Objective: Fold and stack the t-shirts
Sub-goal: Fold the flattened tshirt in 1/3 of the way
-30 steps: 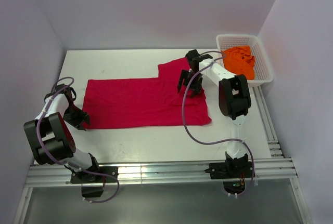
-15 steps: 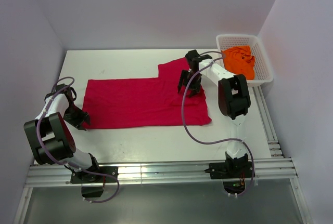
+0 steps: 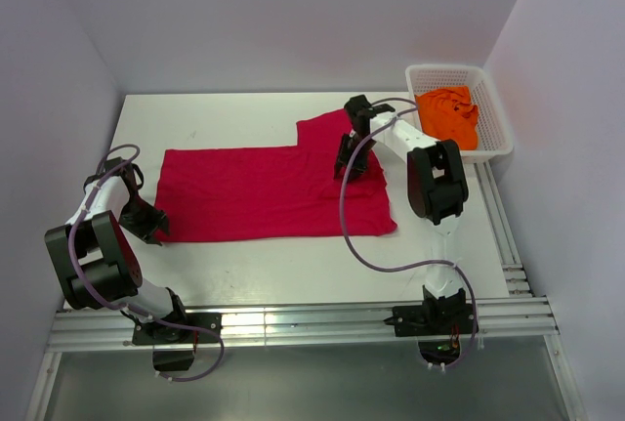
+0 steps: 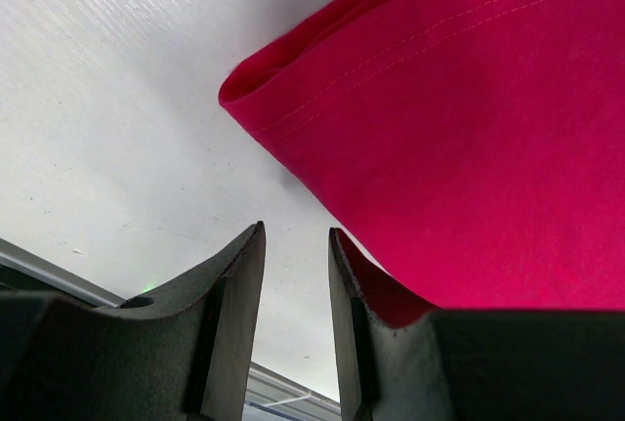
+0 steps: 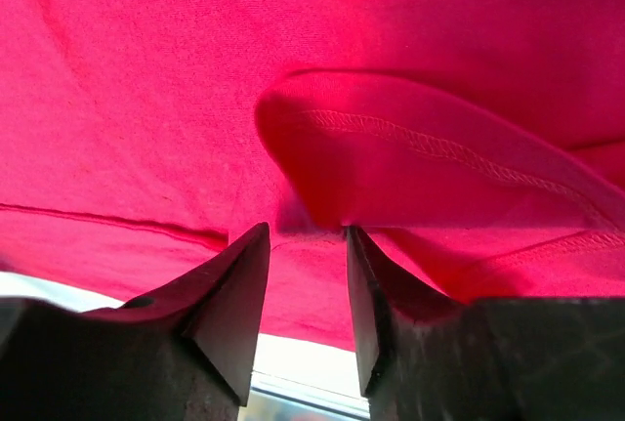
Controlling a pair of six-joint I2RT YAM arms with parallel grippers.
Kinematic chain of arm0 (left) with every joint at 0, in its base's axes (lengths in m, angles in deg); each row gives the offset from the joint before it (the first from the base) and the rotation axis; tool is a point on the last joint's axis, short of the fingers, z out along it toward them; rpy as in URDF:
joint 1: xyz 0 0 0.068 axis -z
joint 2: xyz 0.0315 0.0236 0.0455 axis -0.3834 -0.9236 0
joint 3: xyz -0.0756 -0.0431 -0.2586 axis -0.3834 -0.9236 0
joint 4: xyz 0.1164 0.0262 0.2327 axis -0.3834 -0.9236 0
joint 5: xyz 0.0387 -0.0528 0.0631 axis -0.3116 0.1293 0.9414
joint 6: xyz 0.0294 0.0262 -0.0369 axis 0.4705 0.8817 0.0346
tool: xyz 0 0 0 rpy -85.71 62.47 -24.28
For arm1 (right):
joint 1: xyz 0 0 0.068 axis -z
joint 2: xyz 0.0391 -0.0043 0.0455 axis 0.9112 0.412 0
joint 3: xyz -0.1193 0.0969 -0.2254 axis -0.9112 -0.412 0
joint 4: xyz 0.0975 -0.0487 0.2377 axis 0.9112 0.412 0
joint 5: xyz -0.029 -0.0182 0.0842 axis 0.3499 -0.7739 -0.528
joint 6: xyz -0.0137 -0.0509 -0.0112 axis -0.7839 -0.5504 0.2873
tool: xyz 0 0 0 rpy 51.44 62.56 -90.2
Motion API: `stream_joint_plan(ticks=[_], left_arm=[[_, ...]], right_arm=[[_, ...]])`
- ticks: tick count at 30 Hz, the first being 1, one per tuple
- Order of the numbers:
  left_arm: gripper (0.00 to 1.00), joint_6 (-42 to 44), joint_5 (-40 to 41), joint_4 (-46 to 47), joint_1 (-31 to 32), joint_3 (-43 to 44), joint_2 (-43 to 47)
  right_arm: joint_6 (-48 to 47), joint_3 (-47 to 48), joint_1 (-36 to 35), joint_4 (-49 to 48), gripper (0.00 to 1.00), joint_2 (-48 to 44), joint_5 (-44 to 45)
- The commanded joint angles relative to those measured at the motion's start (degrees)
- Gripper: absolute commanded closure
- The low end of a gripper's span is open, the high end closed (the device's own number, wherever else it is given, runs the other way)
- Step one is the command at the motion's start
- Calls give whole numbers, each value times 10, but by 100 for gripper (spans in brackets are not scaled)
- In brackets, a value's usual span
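Top external view counts two shirts and one basket: the red t-shirt (image 3: 264,191) lies spread on the table (image 3: 244,265); the orange t-shirt (image 3: 449,113) sits crumpled in the basket (image 3: 499,118) at the far right; the wrist views reveal the jaws; the left gripper (image 4: 296,235) stands slightly apart over bare table, just beside the red hem, holding nothing; the right gripper (image 5: 308,231) is apart too, with a raised red fold between its tips.

No text, label, brand, number or sign can be read anywhere
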Motion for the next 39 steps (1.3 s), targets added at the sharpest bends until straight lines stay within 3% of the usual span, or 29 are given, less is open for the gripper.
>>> stream_joint_plan(ticks=[1, 3, 10, 14, 27, 30, 32, 33, 34, 36, 39], left_arm=[[62, 8, 3, 8, 2, 5, -1], [62, 8, 3, 8, 2, 5, -1], [62, 7, 5, 7, 1, 6, -2], [62, 6, 6, 8, 2, 5, -2], [62, 5, 7, 7, 2, 5, -2], [62, 6, 7, 8, 2, 6, -2], [62, 6, 7, 6, 2, 7, -3], [62, 6, 7, 6, 2, 6, -2], [62, 6, 7, 6, 1, 7, -4], [62, 6, 7, 6, 1, 7, -6], [62, 1, 16, 8, 1, 7, -7]], right_arm=[[-1, 12, -5, -8, 58, 11, -6], [-3, 13, -5, -8, 67, 11, -7], [-8, 21, -5, -3, 81, 17, -10], [-8, 34, -5, 4, 94, 25, -11], [-2, 273, -10, 93, 98, 136, -33], [6, 283, -12, 86, 92, 152, -54], [7, 270, -14, 68, 75, 156, -82], [7, 265, -16, 57, 62, 156, -89], [5, 260, -19, 51, 38, 155, -93], [-1, 246, -27, 31, 16, 146, -98], [-8, 232, -37, 5, 14, 128, -105]])
